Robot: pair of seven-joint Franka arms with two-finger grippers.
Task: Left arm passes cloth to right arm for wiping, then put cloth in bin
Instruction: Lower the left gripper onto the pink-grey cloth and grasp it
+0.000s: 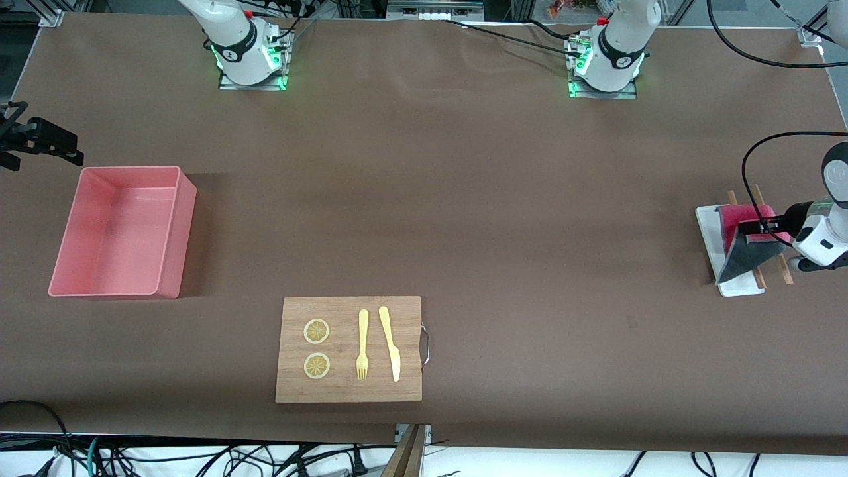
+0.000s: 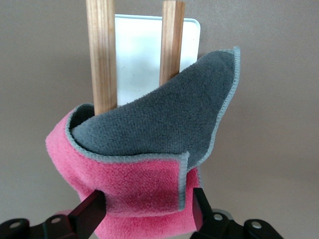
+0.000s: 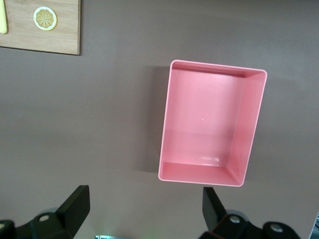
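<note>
One cloth [image 1: 752,233] in left gripper [image 1: 762,228], grey corner toward front camera.

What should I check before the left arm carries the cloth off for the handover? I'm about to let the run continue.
1. Left claw fingers on either side of the cloth: ok.
2. Grip firm enough to lift: cannot tell.
3. Cloth free of the wooden sticks on the white tray: not ok, a fold still drapes against them.
4. Right claw open to receive: ok, it hangs over the table by the bin.
5. Bin holds nothing: ok.
6. Cutting board with fork and knife nearer the front camera, away from the cloth: ok.
</note>
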